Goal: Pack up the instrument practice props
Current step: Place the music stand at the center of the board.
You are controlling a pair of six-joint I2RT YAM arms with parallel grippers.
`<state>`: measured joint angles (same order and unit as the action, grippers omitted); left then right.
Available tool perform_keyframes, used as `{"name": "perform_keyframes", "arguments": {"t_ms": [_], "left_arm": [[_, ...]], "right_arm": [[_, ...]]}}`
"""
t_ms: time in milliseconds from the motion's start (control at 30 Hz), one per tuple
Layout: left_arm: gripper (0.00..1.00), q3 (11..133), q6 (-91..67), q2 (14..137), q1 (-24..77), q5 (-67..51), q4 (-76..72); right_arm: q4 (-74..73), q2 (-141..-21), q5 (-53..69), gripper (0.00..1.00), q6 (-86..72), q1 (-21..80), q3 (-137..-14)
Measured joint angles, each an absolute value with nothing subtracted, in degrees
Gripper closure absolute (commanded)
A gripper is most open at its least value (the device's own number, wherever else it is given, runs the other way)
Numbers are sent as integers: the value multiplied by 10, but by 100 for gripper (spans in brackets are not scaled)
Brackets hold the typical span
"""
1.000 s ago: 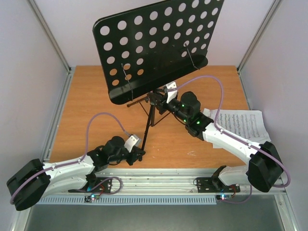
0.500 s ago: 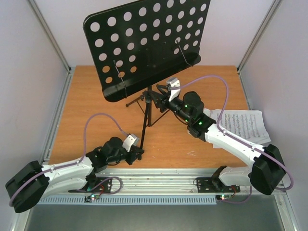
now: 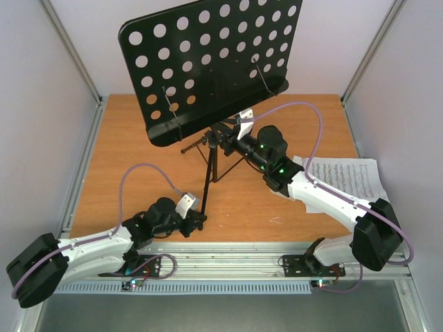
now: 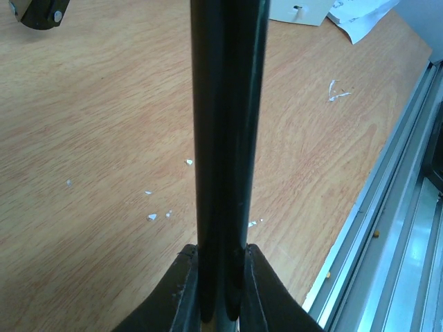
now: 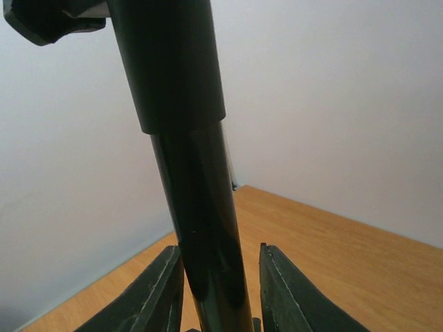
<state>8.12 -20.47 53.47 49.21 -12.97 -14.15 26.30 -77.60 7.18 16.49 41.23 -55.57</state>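
The music stand [image 3: 201, 116] was black, its desk patterned with round holes. The sheet of music [image 3: 346, 176] was white with dark print, the bench [image 3: 138, 138] orange-brown woodgrain, the cables [image 3: 138, 168] purple.

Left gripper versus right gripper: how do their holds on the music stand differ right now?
The left gripper sits low on the music stand; the right gripper is high, just below the desk. The left gripper's jaws press tight on its tube; the right gripper's jaws straddle the pole with a gap on one side. Both are at the same stand.

arms [image 3: 325, 200]: white, black joints [image 3: 268, 146] (green LEDs [image 3: 282, 168]) | cables [image 3: 142, 165]: purple | fingers [image 5: 287, 297]: black
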Motion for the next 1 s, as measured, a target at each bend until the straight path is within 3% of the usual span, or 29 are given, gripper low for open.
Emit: {"name": "perform_keyframes", "arguments": {"t_ms": [133,367,633,1000], "left_arm": [[100,81,-205,528,492,-130,-135],[99,81,-208,514,492,-127,-131],[100,102,-213,459,492,-130,-55],[100,216,-234,306,496,-182,243]], "right_arm": [[265,-784,84,74,165,412,-562],[267,-797,86,98,189,411,-573],[227,-799,77,99,185,417,-597],[64,-781,-26,99,115,469,-653]]}}
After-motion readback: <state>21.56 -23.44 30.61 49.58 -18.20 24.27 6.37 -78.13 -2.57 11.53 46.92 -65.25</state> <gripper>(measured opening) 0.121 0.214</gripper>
